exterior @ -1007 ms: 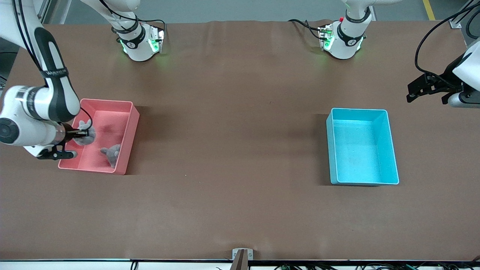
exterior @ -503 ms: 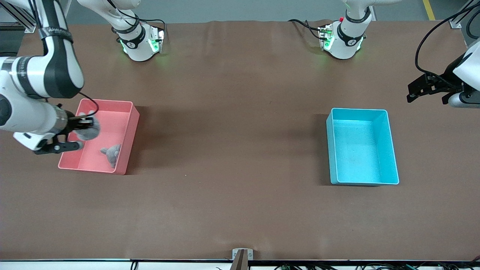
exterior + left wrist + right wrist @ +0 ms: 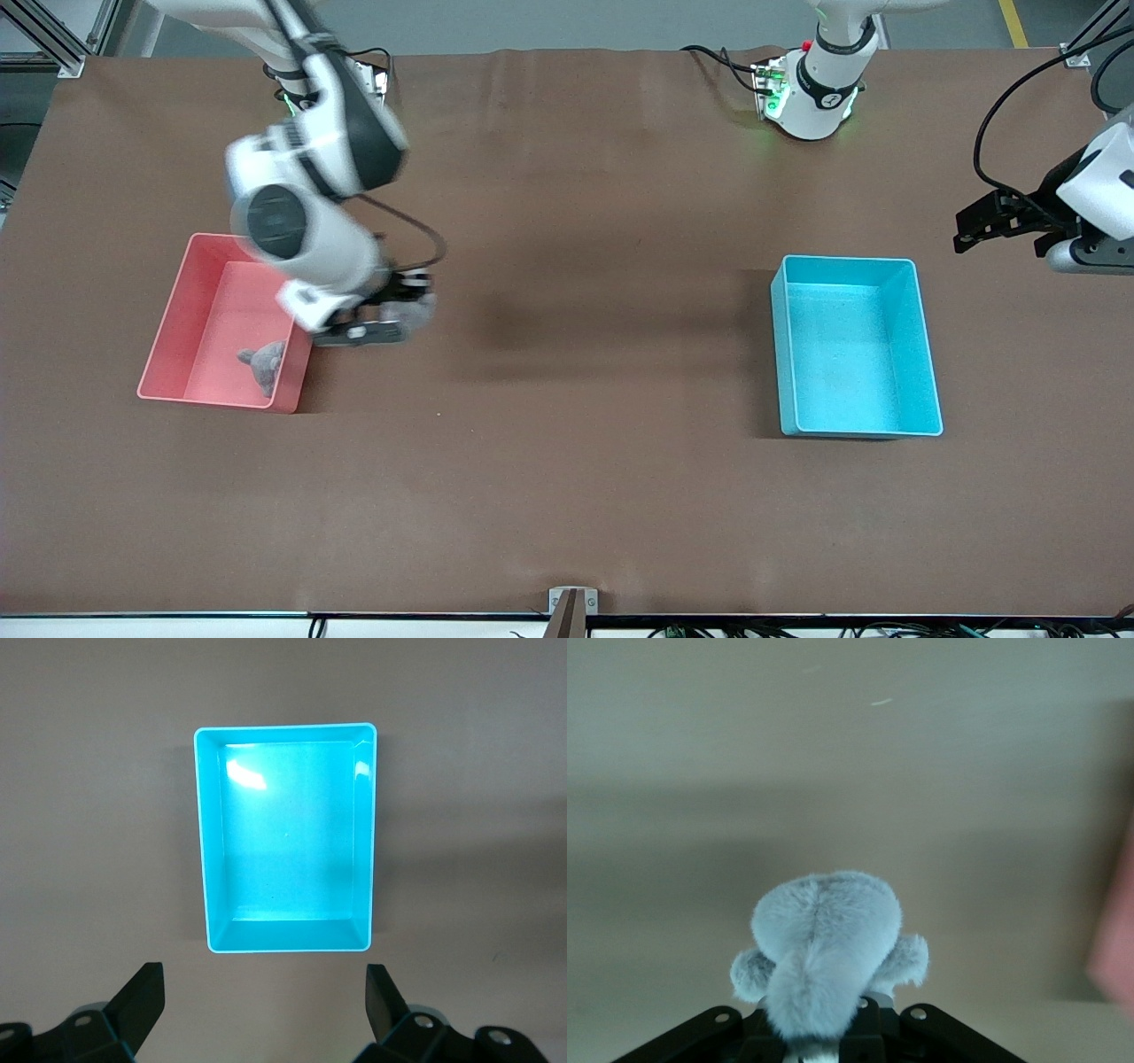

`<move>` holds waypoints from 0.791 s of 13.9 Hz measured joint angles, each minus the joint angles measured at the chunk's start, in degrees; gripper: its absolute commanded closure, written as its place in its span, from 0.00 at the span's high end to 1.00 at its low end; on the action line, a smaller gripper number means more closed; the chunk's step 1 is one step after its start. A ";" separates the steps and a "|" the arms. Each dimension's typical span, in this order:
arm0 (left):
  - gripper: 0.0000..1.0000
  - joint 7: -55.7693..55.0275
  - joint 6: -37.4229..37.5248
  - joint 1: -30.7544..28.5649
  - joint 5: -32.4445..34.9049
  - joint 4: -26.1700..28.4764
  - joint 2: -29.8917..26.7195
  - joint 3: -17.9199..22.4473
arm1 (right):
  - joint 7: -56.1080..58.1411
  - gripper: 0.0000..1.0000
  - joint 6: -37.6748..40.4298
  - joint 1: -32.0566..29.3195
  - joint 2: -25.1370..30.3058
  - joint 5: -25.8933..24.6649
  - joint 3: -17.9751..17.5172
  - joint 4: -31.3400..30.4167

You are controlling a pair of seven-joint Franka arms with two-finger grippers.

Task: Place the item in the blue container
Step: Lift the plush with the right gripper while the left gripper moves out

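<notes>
I have the grey plush [image 3: 415, 310] pinched in the right jaws [image 3: 400, 312], up over bare worktop [image 3: 567, 496] just off the pink bin [image 3: 177, 306]. The blue bin [image 3: 921, 346] lies well apart toward the left arm's end, its long axis running toward the front camera. The left jaws [image 3: 1005, 221] wait spread beside it.

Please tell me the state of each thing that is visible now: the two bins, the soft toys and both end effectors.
Blue container: empty, upright on the table.
Pink bin: holds one grey soft toy.
Grey plush toy: held in the air over bare table beside the pink bin.
Right end effector: shut on the grey plush toy.
Left end effector: open, empty, waiting near the blue container.
</notes>
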State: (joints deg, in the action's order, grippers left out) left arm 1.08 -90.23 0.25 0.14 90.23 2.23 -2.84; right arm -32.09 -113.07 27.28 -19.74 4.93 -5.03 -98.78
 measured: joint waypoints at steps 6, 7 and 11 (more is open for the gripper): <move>1.00 -4.25 -1.95 -0.66 -0.07 3.21 2.56 -0.02 | -15.84 0.12 -13.97 15.25 -15.20 0.02 0.27 5.61; 1.00 -5.22 -2.40 -0.64 -0.12 4.18 2.59 -0.05 | -16.04 0.13 -15.81 15.82 -17.34 0.02 0.34 6.40; 1.00 -7.42 -2.89 -0.65 -3.69 7.48 2.56 -0.05 | -16.04 0.99 -18.27 15.91 -21.25 0.06 0.74 8.32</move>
State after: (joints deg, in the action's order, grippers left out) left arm -6.34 -93.12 -0.40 -3.54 97.72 4.79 -2.89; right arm -48.13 -131.34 43.19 -40.99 4.99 -4.28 -90.45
